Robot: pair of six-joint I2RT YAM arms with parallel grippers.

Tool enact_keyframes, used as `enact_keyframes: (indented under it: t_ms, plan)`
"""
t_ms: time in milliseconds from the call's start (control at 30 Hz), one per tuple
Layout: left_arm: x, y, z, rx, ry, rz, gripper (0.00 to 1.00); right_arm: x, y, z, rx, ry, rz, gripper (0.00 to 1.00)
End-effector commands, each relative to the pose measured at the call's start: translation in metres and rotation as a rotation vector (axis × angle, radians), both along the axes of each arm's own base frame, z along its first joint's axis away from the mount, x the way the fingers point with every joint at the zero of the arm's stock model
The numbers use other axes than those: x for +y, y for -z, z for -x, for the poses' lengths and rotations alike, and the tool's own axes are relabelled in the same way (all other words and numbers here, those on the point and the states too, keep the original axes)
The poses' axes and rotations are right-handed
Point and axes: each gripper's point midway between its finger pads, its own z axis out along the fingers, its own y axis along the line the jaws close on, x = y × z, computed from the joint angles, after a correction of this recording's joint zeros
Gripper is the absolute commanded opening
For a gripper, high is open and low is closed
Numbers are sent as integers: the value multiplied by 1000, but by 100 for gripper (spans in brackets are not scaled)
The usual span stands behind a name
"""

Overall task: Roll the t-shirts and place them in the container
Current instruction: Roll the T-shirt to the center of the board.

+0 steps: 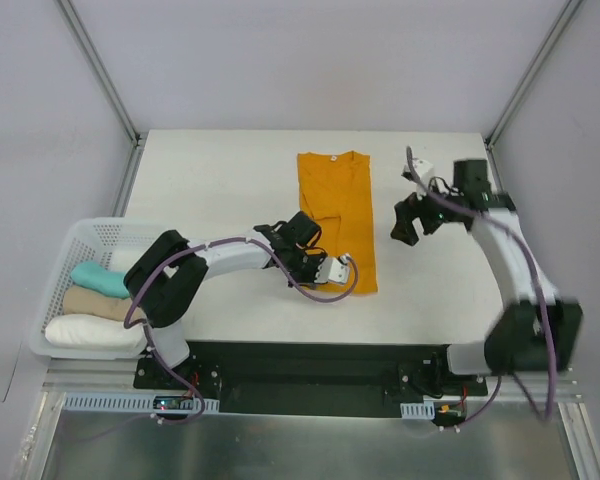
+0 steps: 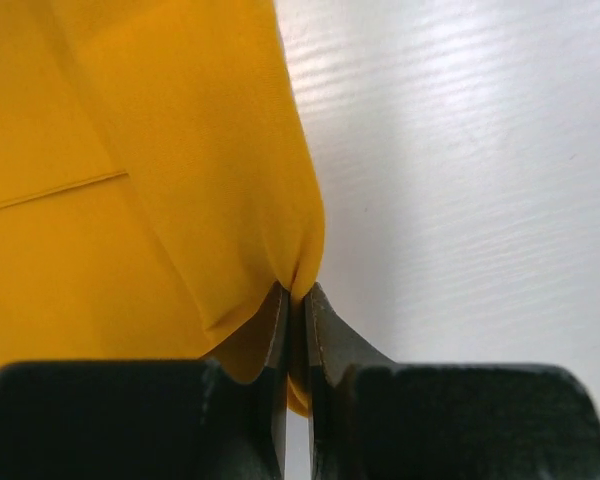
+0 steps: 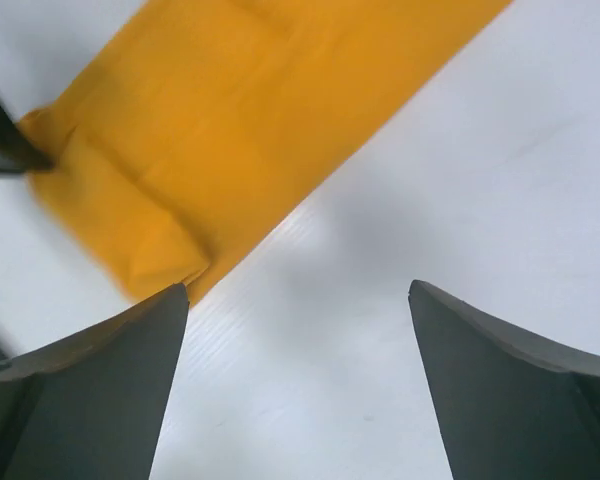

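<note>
While the left hand (image 2: 298, 295) is closed almost fully, its two fingers pinch a small fold at the edge of the orange t-shirt (image 1: 338, 210), so that the cloth bunches just in front of the fingertips. From this hand the orange cloth spreads ahead and to its left, and the bare white tabletop (image 1: 210, 180) lies to its right. The t-shirt is folded into a long narrow strip and lies flat on the tabletop between the two hands. The right hand (image 3: 298, 290) is wide open and holds nothing. It is above the tabletop, just beside the long edge of the strip, and the cloth passes ahead of its fingers, nearest the left one. At the left side of the table, a white basket (image 1: 60, 260) holds a teal t-shirt (image 1: 98, 278), a tan t-shirt (image 1: 95, 303) and a white t-shirt (image 1: 90, 333), side by side.
</note>
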Motion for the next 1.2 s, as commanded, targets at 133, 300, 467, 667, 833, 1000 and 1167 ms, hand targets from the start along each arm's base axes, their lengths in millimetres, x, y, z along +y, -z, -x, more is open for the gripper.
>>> enact_keyframes:
  t_ms: [133,300,467,667,833,1000,1167]
  plan:
    - [-15,-27,30,487,-120,70,0,38,-29,32,-321,-115,-108,76]
    - [-13,-31,32,656,-158,81,0,51,18,84,-310,-366,-63,74]
    - [-16,-34,19,701,-186,101,0,60,32,96,-503,-518,-6,74]
    - [-21,-37,8,732,-191,124,0,77,50,103,-628,-603,34,75]
    - [-20,-34,3,744,-196,123,0,86,71,106,-595,-639,70,75]
    - [-17,-33,-2,757,-209,130,0,85,88,83,-636,-536,162,73]
    - [-16,-35,-14,772,-228,144,0,81,106,92,-566,-563,188,47]
